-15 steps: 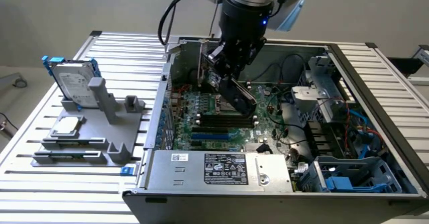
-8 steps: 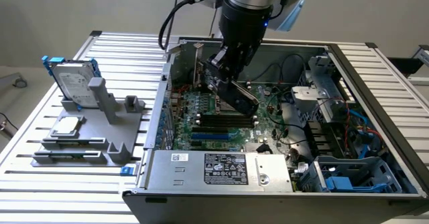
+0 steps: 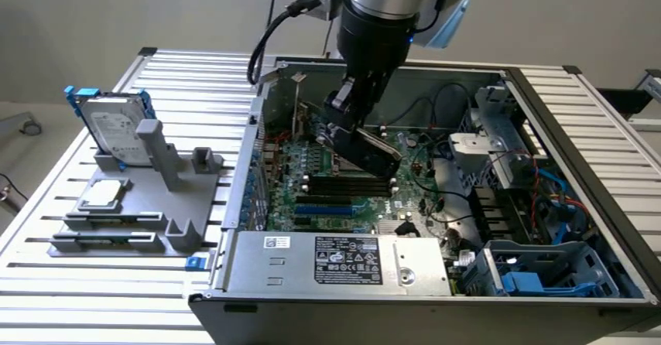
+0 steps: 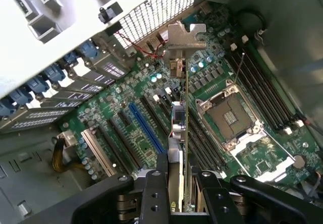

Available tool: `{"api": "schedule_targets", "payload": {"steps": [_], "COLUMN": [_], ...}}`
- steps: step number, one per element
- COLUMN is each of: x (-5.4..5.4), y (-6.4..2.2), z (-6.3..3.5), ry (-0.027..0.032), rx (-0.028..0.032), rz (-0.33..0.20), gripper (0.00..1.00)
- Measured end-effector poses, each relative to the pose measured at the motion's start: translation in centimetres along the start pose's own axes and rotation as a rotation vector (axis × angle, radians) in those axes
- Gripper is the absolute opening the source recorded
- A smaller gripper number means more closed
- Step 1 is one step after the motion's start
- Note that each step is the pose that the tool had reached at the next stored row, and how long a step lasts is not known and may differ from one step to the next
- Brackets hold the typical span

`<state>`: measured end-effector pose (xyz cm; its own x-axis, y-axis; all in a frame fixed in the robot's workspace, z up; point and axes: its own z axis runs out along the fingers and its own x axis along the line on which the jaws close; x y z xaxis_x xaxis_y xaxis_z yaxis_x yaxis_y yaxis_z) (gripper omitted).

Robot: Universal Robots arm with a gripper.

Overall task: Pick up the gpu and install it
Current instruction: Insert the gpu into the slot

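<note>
The gpu [image 3: 374, 158] hangs tilted inside the open computer case [image 3: 537, 101], above the green motherboard [image 3: 341, 198]. My gripper [image 3: 346, 124] is shut on it from above. In the wrist view the gpu [image 4: 184, 108] appears edge-on as a thin green board, with its silver end bracket [image 4: 185, 36] pointing toward the perforated rear wall of the case. My gripper [image 4: 181, 196] clamps the card's near end, one black finger [image 4: 156, 193] on each side. The card hovers over the black memory slots beside the CPU socket, apart from the board.
A bare CPU socket [image 4: 229, 115] and more black memory slots [image 4: 262, 90] lie beside the card. The power supply [image 3: 341, 260] fills the case's near side, with drive bays [image 3: 537, 271] at the exterior view's right. A silver hard drive [image 3: 111, 128] stands on a grey fixture [image 3: 155, 206] outside.
</note>
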<state>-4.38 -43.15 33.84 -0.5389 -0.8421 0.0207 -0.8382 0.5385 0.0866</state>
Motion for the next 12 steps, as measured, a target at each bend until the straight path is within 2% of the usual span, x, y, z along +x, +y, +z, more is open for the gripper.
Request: {"api": "schedule_targets", "payload": {"steps": [8, 10, 12], "x": [-0.01, -0.02, -0.01], "y": [-0.05, -0.07, -0.07], "z": [0.61, 0.81, 0.95], "ry": [0.0122, 0.0124, 0.0094], "rx": [0.0030, 0.0028, 0.0007], "rz": [-0.145, -0.182, -0.218], "gripper": [0.26, 0.26, 0.26]}}
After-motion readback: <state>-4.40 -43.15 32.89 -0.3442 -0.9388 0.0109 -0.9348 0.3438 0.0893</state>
